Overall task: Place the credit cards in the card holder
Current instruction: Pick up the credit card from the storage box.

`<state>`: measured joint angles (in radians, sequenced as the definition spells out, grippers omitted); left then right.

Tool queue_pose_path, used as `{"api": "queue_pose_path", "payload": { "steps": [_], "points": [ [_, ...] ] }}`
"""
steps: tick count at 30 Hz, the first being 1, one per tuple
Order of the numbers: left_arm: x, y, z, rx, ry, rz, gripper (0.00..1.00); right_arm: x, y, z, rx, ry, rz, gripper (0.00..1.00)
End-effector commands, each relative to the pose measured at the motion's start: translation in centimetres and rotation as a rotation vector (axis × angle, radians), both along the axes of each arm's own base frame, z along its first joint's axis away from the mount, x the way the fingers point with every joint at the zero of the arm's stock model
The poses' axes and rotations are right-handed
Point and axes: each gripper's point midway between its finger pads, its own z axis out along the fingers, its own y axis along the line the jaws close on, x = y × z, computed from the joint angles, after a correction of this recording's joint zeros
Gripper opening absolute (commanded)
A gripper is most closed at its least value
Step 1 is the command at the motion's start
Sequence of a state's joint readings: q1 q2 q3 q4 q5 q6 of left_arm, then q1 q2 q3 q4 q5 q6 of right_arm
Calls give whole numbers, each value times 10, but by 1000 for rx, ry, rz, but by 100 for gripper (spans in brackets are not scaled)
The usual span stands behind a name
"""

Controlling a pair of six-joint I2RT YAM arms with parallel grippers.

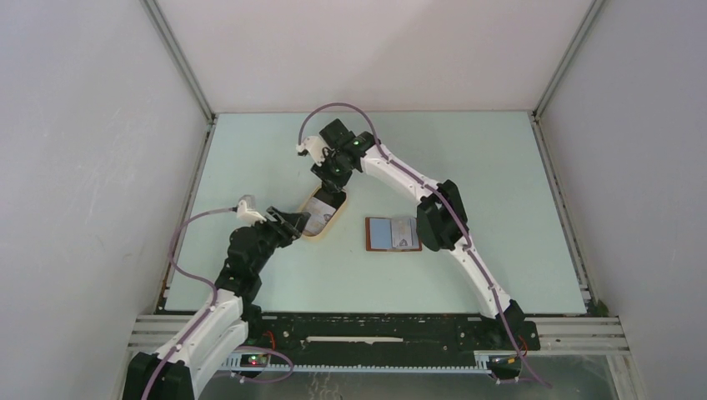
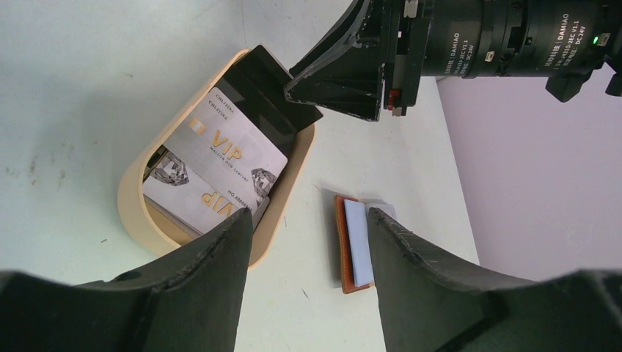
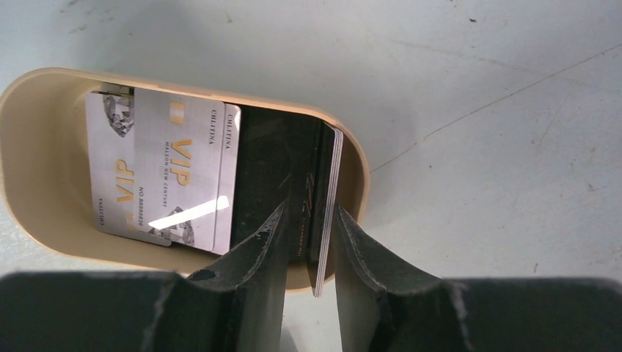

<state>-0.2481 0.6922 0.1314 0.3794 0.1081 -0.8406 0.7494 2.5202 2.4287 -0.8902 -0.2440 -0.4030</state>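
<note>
Several credit cards lie in a beige oval tray: silver VIP cards flat, and black credit cards tipped up on edge at the tray's end. My right gripper reaches down into that end, its fingers part open around the black cards. The card holder, a reddish-brown wallet, lies open on the table right of the tray with a pale blue card on it. My left gripper hovers open at the tray's near left end, holding nothing.
The tray sits left of the table's middle, the right arm's wrist hanging over its far end. White enclosure walls stand on three sides. The right arm's forearm passes just right of the card holder.
</note>
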Motion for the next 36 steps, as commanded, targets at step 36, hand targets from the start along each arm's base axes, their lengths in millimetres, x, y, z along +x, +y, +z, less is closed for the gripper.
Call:
{"api": "queue_pose_path", "payload": {
  "steps": [36],
  "points": [
    [-2, 1, -8, -50, 12, 14, 64, -14, 9, -3, 52, 87, 29, 38]
  ]
}}
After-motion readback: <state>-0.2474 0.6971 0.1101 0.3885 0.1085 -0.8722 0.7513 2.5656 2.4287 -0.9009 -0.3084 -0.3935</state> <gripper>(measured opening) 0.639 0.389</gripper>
